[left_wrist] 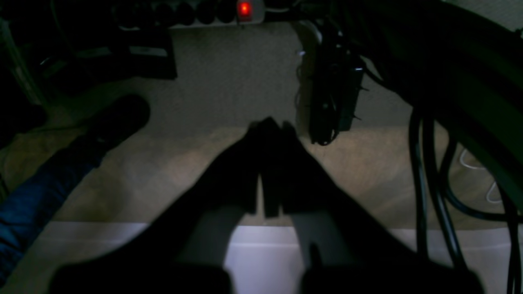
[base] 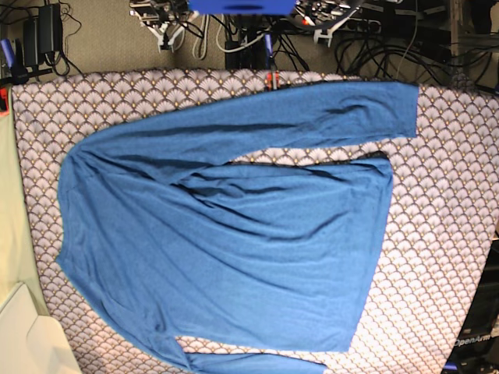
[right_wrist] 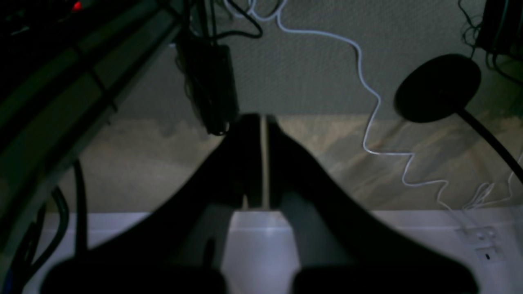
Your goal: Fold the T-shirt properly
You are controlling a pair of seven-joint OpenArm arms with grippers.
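In the base view the T-shirt [base: 226, 241] is seen spread flat on a table cover [base: 444, 202] patterned in scallops, and nothing has been folded yet. Going from left to right, the shoulder end is met first, near the left edge of the cover, then the wide body, then the hem toward the right. The long axis of the garment therefore runs across that view. One sleeve [base: 312, 117] is laid out along the far edge, reaching rightward; the other is only glimpsed at the near edge, cut off by the frame.

Neither arm is over the cloth. In the right wrist view the right gripper [right_wrist: 263, 122] is shown with its jaws drawn together, a thin slit between them, and nothing is held; floor and a white cable [right_wrist: 367, 122], among other things, lie beyond it. In the left wrist view the left gripper [left_wrist: 269, 124] is likewise clenched on nothing (the picture is dim).

Which arm is nearer the shirt cannot be told, since both are out of the base view. By the rig's layout, the shoulder end is judged to fall to the right arm and the hem to the left.
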